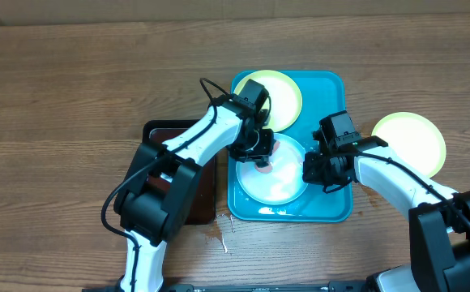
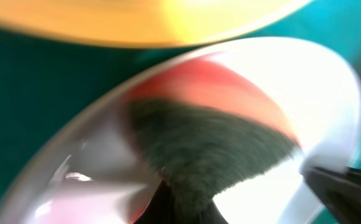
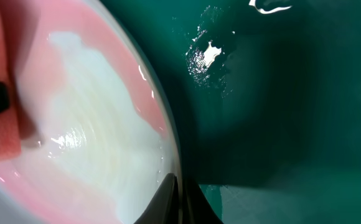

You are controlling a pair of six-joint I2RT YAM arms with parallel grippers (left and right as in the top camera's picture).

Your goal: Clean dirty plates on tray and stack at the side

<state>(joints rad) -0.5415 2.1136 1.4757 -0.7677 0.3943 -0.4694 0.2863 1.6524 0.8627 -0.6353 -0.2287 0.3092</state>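
The teal tray holds two plates. A pale yellow-green plate lies at its far end, and a blue-white plate with pink-red smears lies nearer. My left gripper is shut on a red sponge with a green scrub face, pressed on the blue-white plate. My right gripper is shut on that plate's right rim, its fingertips pinched over the edge. Another yellow-green plate lies on the table right of the tray. The sponge shows at the left of the right wrist view.
A dark brown tray sits left of the teal tray, mostly under my left arm. Wet spots mark the wooden table by the teal tray's near left corner. Water glistens on the tray floor.
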